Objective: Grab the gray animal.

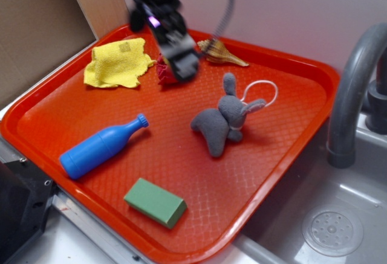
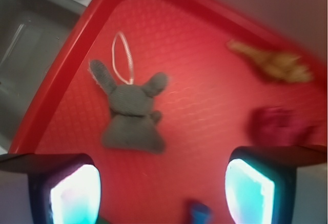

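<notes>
Red tray point(image 1: 290, 173) holds the gray animal point(image 1: 221, 122) — pincer point(image 2: 161, 190) above, wide open, empty.

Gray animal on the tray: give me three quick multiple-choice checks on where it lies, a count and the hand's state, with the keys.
1. Where does the gray animal lie on the red tray?
A. Toward the side nearest the sink and faucet
B. On top of the yellow cloth
C. Touching the blue bottle

2. How many blue bottles are on the tray?
A. None
B. One
C. Three

3. What is the state of the hand?
A. Shut on the gray animal
B. Shut on the green block
C. Open and holding nothing

Answers:
1. A: it lies on bare tray on the side by the faucet, apart from the yellow cloth and the blue bottle.
2. B: a single blue bottle lies on its side.
3. C: the wrist view shows both fingers apart with nothing between them, and the animal lies beyond them.
</notes>
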Motion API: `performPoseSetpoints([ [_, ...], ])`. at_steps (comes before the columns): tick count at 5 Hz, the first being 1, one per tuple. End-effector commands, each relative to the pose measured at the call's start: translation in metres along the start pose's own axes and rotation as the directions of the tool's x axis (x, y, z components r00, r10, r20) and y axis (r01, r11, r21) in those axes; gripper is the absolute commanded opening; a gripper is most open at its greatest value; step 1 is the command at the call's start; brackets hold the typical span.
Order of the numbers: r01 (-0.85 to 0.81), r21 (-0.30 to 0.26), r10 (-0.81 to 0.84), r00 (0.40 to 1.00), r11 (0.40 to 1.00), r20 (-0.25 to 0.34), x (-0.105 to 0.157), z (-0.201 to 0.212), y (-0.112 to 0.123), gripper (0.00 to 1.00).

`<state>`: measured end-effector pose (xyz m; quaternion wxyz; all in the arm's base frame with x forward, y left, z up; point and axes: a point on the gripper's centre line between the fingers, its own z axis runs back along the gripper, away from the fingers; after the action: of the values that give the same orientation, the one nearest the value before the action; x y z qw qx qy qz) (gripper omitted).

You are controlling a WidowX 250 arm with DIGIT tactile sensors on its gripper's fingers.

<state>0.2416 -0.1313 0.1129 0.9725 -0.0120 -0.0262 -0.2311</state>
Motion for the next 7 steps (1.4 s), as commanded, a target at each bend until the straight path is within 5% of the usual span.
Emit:
performPoseSetpoints([
  [1,-0.038,-0.075,0.036,0.999,0.996,-0.027,0.005,-0.039,-0.018,1.0],
  [3,-0.058,-0.038,0.057,0.998,0.998,-0.042,0.01,-0.077,-0.031,1.0],
  [4,-0.062,-0.064,0.061,0.998,0.996,-0.01,0.003,-0.078,-0.034,0.0],
  [5,-0.058,-0.082,0.057,0.998,0.995,-0.016,-0.003,-0.08,-0.037,0.0],
  [6,-0.126,0.006,0.126,0.992,0.992,-0.002,-0.016,-0.033,-0.01,0.0],
  [7,-0.287,0.174,0.289,0.957,0.942,0.018,-0.033,0.02,0.024,0.0],
])
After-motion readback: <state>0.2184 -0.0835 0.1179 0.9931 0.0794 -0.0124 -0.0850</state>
